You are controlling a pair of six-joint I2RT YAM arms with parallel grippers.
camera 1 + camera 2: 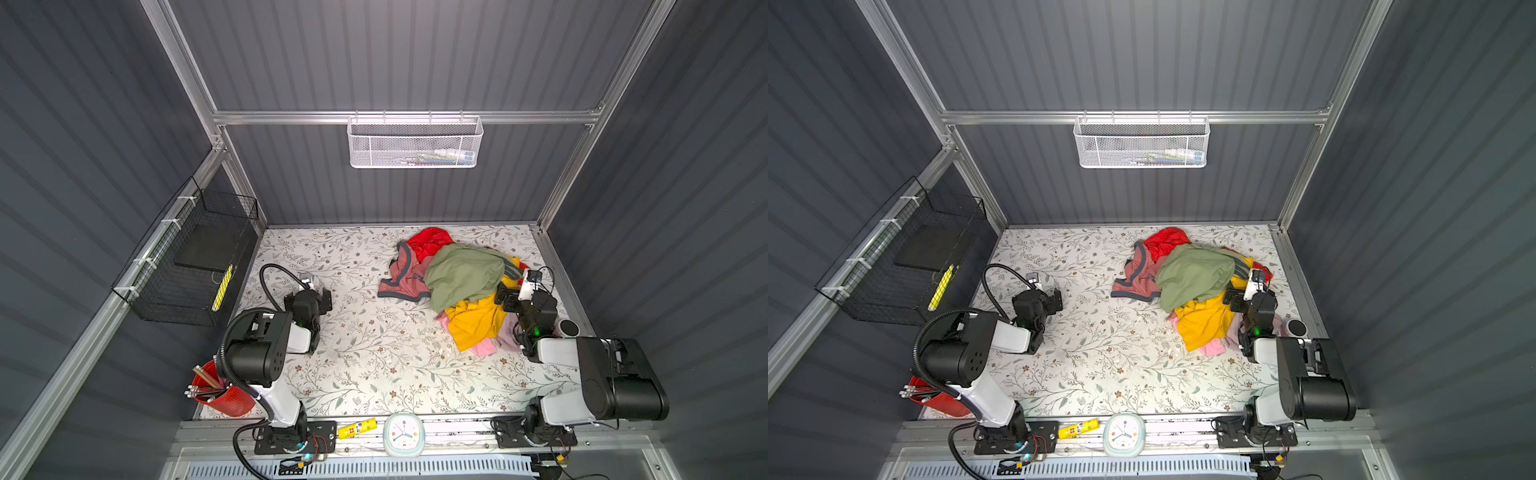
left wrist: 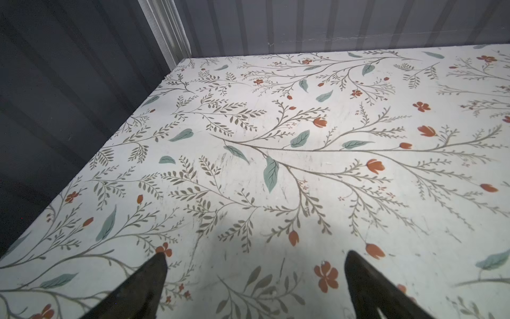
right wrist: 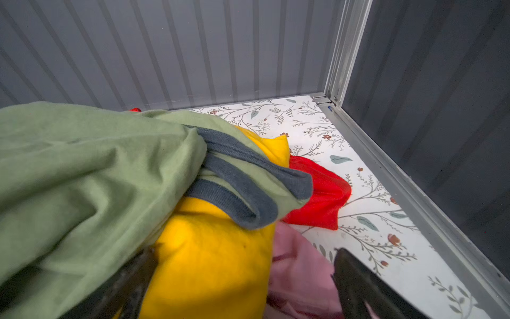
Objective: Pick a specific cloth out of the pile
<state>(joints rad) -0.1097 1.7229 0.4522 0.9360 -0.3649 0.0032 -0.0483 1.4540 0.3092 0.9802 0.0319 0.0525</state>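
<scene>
The cloth (image 1: 400,279) (image 1: 1133,277), salmon-pink with grey-blue trim, lies spread flat at the left edge of the pile (image 1: 465,278) (image 1: 1196,276), partly tucked under an olive green garment. Mustard yellow, bright red and pale pink clothes fill the rest of the heap. My right gripper (image 1: 510,296) (image 3: 245,265) is open at the pile's right side. Its fingers straddle yellow cloth (image 3: 209,262) and pale pink cloth (image 3: 300,265), and the salmon cloth is hidden in the right wrist view. My left gripper (image 1: 323,294) (image 2: 255,256) is open over bare table, well left of the cloth.
The floral table (image 1: 374,357) has walls on three sides. A white mesh basket (image 1: 415,143) hangs on the back wall, a black wire basket (image 1: 195,266) on the left. A red pencil cup (image 1: 226,395), yellow tube (image 1: 356,428) and clock (image 1: 403,434) line the front. A round white object (image 1: 567,328) sits beside the right arm.
</scene>
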